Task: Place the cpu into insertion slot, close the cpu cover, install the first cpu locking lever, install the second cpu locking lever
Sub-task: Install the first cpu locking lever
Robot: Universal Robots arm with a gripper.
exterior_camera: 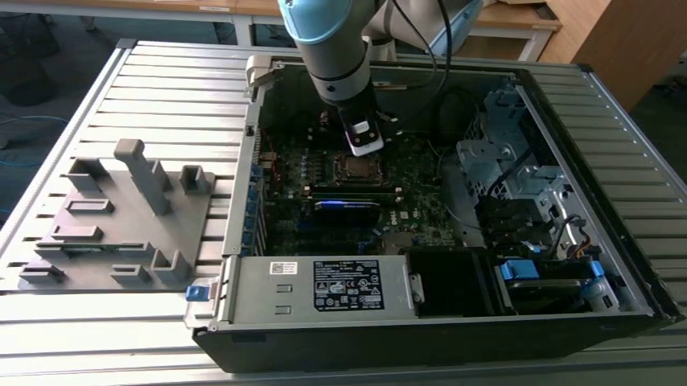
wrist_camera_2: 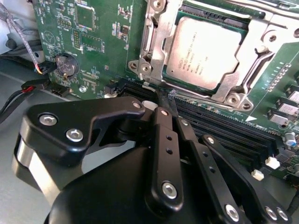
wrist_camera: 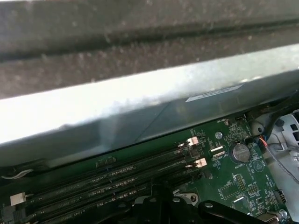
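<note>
Exterior view: arm (exterior_camera: 333,48) upright over the cpu (exterior_camera: 355,167); second wrist view: end effector (wrist_camera_2: 163,95) closed, empty.

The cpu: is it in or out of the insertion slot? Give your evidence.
In: the cpu lies flat within the insertion slot, the cpu cover framing its top.

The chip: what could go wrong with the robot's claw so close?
The gripper sits right at the edge of the metal cover over the chip. A slip might scrape the green board or bump the long black slots beside it. An uneven push might leave the cover crooked.
</note>
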